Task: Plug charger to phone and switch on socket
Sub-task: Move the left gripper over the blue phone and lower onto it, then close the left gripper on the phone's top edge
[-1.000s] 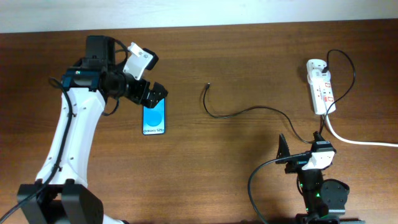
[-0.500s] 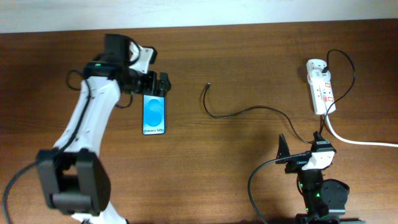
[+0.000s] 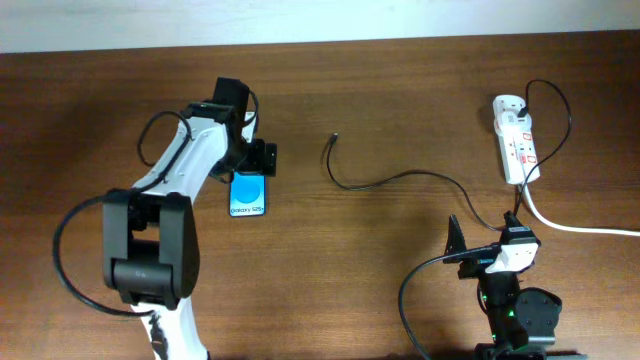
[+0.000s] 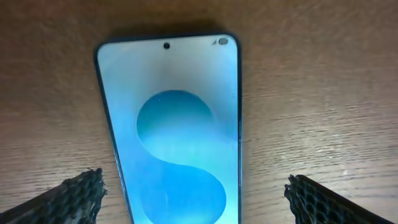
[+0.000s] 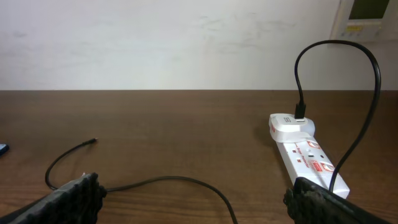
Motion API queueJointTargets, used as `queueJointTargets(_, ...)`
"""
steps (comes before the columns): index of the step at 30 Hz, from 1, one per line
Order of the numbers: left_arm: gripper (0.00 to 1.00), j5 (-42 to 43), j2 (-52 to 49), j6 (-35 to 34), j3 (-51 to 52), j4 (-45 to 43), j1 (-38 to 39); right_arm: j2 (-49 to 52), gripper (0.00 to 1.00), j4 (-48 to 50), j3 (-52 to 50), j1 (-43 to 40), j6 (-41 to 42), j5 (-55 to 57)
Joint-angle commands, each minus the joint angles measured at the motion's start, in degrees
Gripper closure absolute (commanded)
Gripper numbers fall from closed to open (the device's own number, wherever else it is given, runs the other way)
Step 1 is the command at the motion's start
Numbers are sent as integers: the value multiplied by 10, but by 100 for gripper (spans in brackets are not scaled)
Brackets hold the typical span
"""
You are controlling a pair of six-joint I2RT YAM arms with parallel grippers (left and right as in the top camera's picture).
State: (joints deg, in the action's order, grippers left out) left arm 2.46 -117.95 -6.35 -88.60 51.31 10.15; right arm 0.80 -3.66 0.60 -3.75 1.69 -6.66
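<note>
Two grippers, both with jaws spread wide and holding nothing. The left gripper [image 3: 252,160] hovers over the top end of the phone [image 3: 247,196], which lies flat and screen up at centre left of the overhead frame on the table [image 3: 350,270]. In the left wrist view the fingers [image 4: 78,194] flank the phone [image 4: 174,137] without touching it. The right gripper [image 3: 483,228] sits at lower right, apart from everything. The charger [image 3: 400,177] curves across the centre, its tip [image 3: 333,137] free, well apart from the phone. Its other end is plugged in at the socket [image 3: 517,140], upper right.
</note>
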Motion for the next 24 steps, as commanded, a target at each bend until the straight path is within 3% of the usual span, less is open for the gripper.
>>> queueJointTargets(1, 1, -10, -16, -6, -5, 8, -2, -4, 2, -4, -3, 3, 3, 3)
queueJointTargets(24, 1, -10, -56, 34, -4, -12, -2, -4, 2, -4, -3, 3, 3, 3)
